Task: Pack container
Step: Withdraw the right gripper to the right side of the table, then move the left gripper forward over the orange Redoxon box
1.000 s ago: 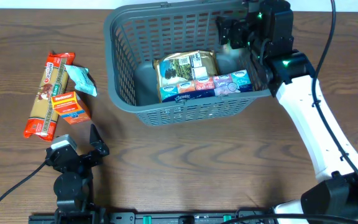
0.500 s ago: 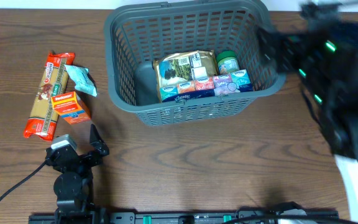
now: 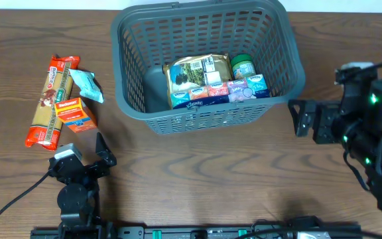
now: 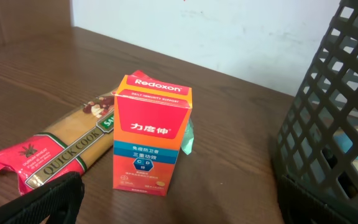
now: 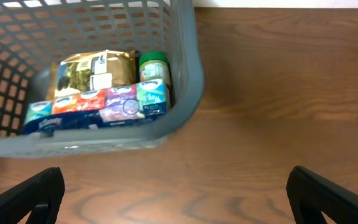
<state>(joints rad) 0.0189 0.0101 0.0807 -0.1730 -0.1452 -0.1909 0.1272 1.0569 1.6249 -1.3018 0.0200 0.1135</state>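
Table (image 3: 197,172): dark brown wood grain, matte. Far left of the overhead frame lies a long flat pasta packet (image 3: 47,103), crinkled film with red ends, running top to bottom. Against its right edge is a small orange cardboard box (image 3: 76,114) with crisp corners, lettered "Redoxon"; in the left wrist view it stands on end. Just above the box is a small teal pouch (image 3: 86,86), soft, with puckered ends. Lower left: left gripper (image 3: 81,158), black, jaws spread wide with nothing between them, apart from the box. Its wrist view shows two blunt black fingers, one at each bottom corner. Top centre: the container (image 3: 204,119), a dark grey plastic basket, rectangular with rounded corners, lattice walls and a smooth solid floor, resting on the table. Inside, toward its right half, a glossy tan-and-green bag (image 3: 197,72) lies flat. Along the bag's lower edge is a row of soft wrapped tissue packs (image 3: 221,93) in blue, red and teal. A small round jar with a green lid (image 3: 243,65) sits at the bag's right. Right of the basket, mid-frame: right gripper (image 5: 174,180), black, jaws fully apart and empty, outside the container over bare wood.
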